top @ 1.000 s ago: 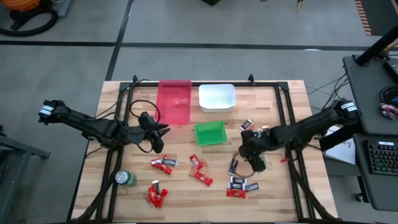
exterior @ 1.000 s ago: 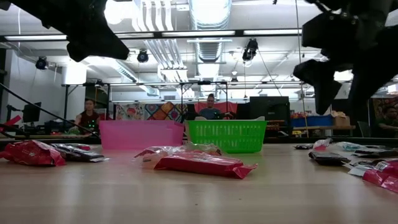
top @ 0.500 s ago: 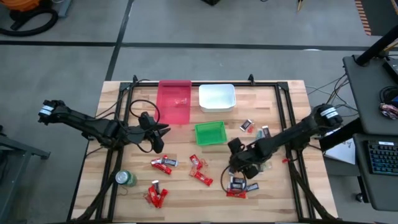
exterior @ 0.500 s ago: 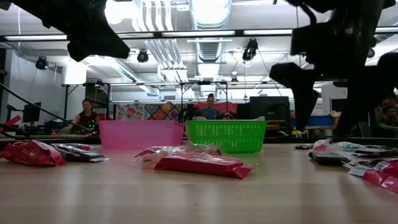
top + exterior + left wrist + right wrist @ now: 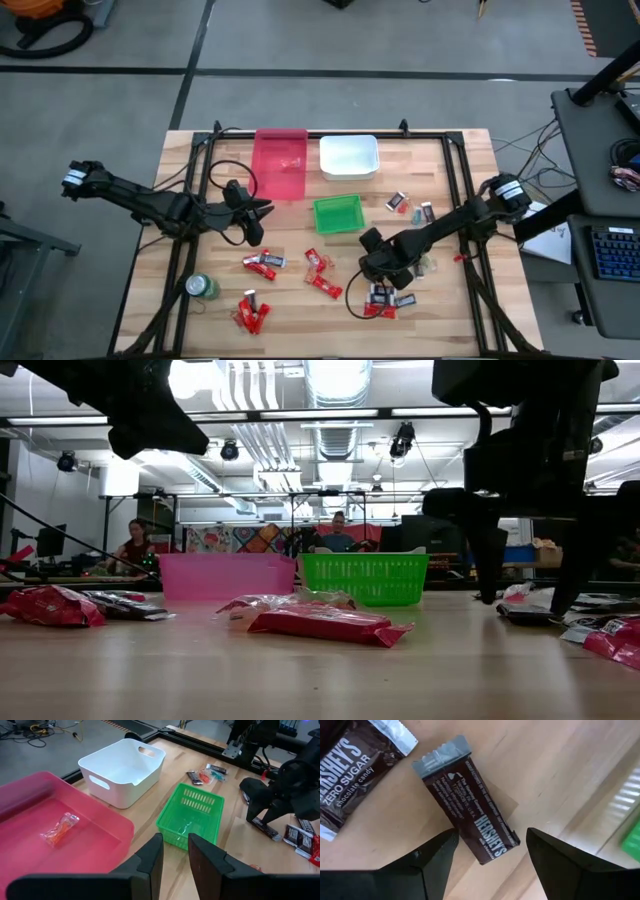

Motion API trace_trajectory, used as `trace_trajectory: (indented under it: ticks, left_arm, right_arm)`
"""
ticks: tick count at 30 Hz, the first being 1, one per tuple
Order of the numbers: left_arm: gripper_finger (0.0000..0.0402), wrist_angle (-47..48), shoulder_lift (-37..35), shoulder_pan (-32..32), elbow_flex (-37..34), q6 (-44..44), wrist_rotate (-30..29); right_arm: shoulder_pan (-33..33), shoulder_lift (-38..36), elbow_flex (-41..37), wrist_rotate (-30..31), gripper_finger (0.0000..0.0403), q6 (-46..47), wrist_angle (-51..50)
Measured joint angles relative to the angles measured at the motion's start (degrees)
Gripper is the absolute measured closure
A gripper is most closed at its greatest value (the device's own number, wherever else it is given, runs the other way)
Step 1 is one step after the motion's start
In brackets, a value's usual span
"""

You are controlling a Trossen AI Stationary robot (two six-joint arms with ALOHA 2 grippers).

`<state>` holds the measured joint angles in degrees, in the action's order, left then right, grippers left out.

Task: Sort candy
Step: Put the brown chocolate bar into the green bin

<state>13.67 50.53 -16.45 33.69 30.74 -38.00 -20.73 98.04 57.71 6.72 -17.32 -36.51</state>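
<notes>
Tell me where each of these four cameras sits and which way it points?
High view: overhead, straight down; both arms over the table.
Low view: at tabletop height, looking across; arms hang from above.
Left wrist view: on the left arm, toward the bins; left hand shows.
Right wrist view: on the right arm, facing down at a dark candy; right hand open astride it.
Shared: the green basket appears in high, low and left wrist views.

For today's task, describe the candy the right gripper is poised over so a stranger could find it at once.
Start at the green bin mid-table; the right gripper hangs open just in front of it. Between its fingers lies a dark Hershey's bar with a silver crimped end, alone on bare wood, unlike the cluster of wrappers beside it.
</notes>
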Motion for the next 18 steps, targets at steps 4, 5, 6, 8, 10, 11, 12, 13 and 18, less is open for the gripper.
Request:
trace_trajectory:
  ticks: [4, 5, 6, 8, 10, 11, 12, 13, 18]
  left_arm:
    - [0.0327, 0.0, 0.01, 0.0, -0.02, 0.0, 0.0]
    - [0.0327, 0.0, 0.01, 0.0, -0.02, 0.0, 0.02]
    - [0.0327, 0.0, 0.01, 0.0, -0.02, 0.0, 0.02]
    - [0.0327, -0.02, 0.01, 0.0, -0.02, 0.0, 0.02]
    - [0.0327, -0.13, 0.01, 0.0, -0.02, 0.0, 0.02]
    - [0.0327, -0.27, 0.01, 0.0, -0.02, 0.0, 0.02]
    - [0.0327, -0.55, 0.01, 0.0, -0.02, 0.0, 0.02]
    - [0.0327, -0.82, 0.01, 0.0, -0.04, 0.0, 0.04]
    - [0.0327, -1.49, 0.01, 0.0, -0.07, 0.02, 0.04]
  right_arm:
    - [0.17, -0.22, 0.01, -0.47, 0.0171, 0.79, 0.1]
    - [0.32, -0.22, -0.01, -0.94, 0.0177, 0.79, 0.17]
    - [0.49, -0.18, -0.02, -1.55, 0.0184, 0.83, 0.23]
    - [0.89, 0.17, -0.02, -2.85, 0.0201, 0.79, 0.52]
    - [1.36, 0.51, -0.07, -4.15, 0.0221, 0.8, 0.79]
    - [1.73, 0.66, -0.07, -4.64, 0.0232, 0.81, 0.85]
    - [2.12, 0.72, -0.07, -5.23, 0.0243, 0.91, 0.99]
    - [2.54, 0.9, -0.06, -5.9, 0.0255, 1.18, 1.1]
    - [4.91, 1.16, 0.0, -9.35, 0.0317, 2.6, 2.16]
